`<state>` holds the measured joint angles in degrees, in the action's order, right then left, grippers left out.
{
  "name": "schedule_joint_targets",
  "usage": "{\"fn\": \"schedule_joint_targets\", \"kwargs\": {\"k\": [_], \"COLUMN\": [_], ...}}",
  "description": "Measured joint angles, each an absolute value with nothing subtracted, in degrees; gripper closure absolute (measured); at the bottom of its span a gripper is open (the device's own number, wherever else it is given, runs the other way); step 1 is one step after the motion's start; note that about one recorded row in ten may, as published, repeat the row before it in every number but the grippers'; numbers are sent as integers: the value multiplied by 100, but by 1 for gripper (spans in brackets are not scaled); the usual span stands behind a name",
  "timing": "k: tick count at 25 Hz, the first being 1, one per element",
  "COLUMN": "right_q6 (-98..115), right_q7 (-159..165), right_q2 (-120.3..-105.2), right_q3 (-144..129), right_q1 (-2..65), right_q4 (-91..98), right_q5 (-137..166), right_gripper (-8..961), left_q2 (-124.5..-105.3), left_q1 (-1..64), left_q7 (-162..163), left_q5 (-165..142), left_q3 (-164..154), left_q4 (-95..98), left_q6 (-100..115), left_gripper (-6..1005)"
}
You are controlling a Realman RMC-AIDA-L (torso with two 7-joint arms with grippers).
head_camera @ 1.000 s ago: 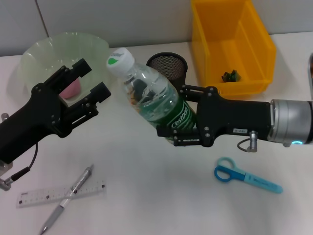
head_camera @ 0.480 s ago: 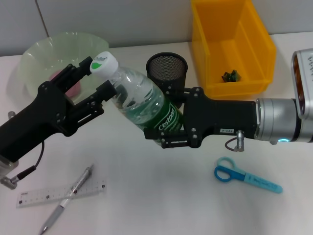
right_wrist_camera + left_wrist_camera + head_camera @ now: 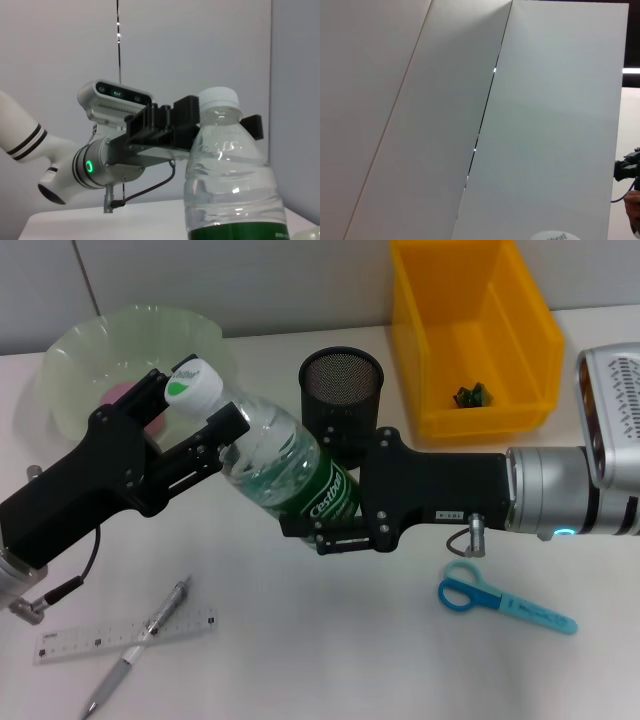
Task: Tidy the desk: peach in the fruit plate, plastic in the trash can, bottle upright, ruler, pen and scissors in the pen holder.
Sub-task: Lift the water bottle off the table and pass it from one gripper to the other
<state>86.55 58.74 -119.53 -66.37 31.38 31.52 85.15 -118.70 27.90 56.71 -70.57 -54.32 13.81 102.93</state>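
Note:
My right gripper [image 3: 318, 502] is shut on a clear bottle [image 3: 285, 465] with a green label and holds it tilted above the table, cap pointing left. Its white cap [image 3: 190, 383] lies between the spread fingers [image 3: 226, 426] of my open left gripper [image 3: 188, 405]. The right wrist view shows the bottle [image 3: 230, 175] with the left fingers [image 3: 185, 112] on either side of its neck. A pink peach [image 3: 120, 392] lies in the pale green fruit plate [image 3: 130, 328]. Blue scissors [image 3: 500, 602], a clear ruler [image 3: 125, 635] and a pen [image 3: 140, 645] lie on the table.
A black mesh pen holder [image 3: 342, 380] stands just behind the bottle. A yellow bin [image 3: 470, 330] at the back right holds a scrap of plastic [image 3: 472, 395]. The left wrist view shows wall panels and the cap's edge [image 3: 554, 235].
My right gripper has carried the bottle leftward, bringing its cap between the left gripper's fingers. The left arm has shifted a little toward it.

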Motion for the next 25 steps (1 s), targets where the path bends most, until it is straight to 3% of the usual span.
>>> {"fn": "schedule_joint_targets", "kwargs": {"k": [8, 19, 25], "right_q6": [8647, 8657, 8657], "right_q7": [5818, 5818, 5818], "right_q2": [-11953, -11953, -11953], "right_q3": [-6685, -6689, -6688], "right_q1": [3189, 3191, 3191], "right_q4": [3032, 3033, 3037], "right_q5": [8515, 8482, 8474], "right_gripper": [182, 182, 182], "left_q2": [-11874, -11874, -11862], "left_q1": [2815, 2812, 2844], "left_q7": [5675, 5711, 5669], "left_q5": [-7058, -7058, -7058], "left_q3": [-5425, -5403, -5412], "left_q4": [1289, 1283, 1281], "left_q6": [10290, 10257, 10273], "left_gripper": [173, 423, 435]}}
